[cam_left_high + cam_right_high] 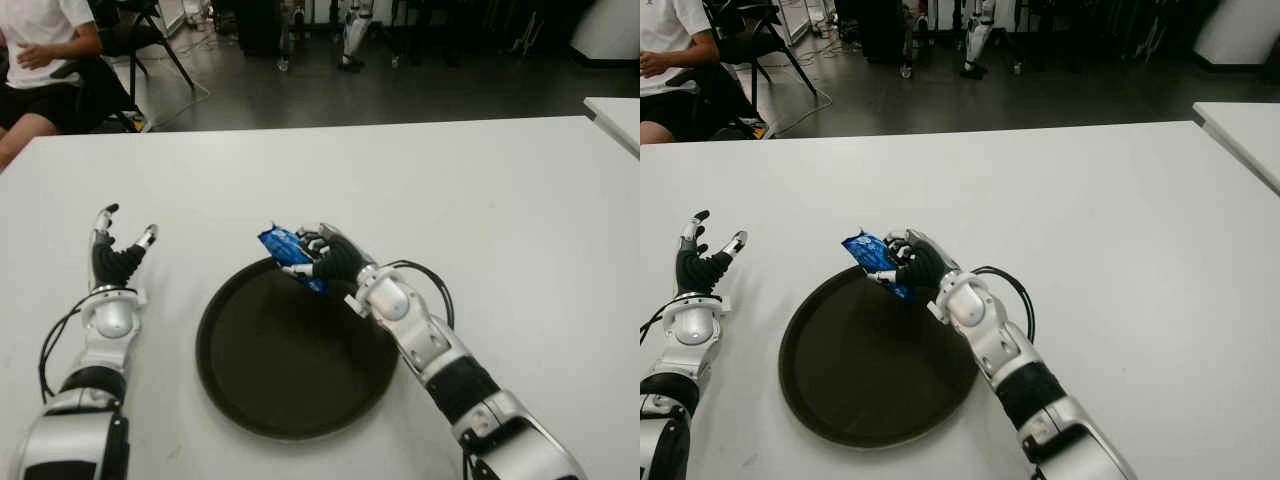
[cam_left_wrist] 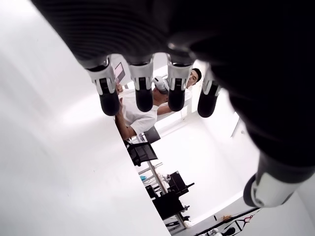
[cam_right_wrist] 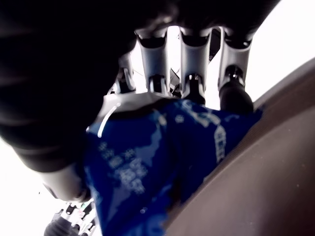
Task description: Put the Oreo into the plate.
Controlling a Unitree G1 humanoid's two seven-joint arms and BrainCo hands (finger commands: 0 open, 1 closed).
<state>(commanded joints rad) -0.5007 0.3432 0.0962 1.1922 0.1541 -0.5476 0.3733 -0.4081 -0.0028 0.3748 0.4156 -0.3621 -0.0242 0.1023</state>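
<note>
A blue Oreo packet (image 1: 284,252) is held in my right hand (image 1: 322,256), whose fingers curl around it over the far rim of the round dark plate (image 1: 290,370). In the right wrist view the blue Oreo packet (image 3: 157,167) fills the palm, with the plate's rim (image 3: 275,147) just beyond it. The packet sticks out to the left of the fist. My left hand (image 1: 118,250) shows to the left of the plate above the white table (image 1: 480,210), its fingers spread and holding nothing.
A person sits on a chair (image 1: 40,70) beyond the table's far left corner. A second white table's corner (image 1: 615,115) shows at the far right. Black cables (image 1: 425,285) loop off my right wrist.
</note>
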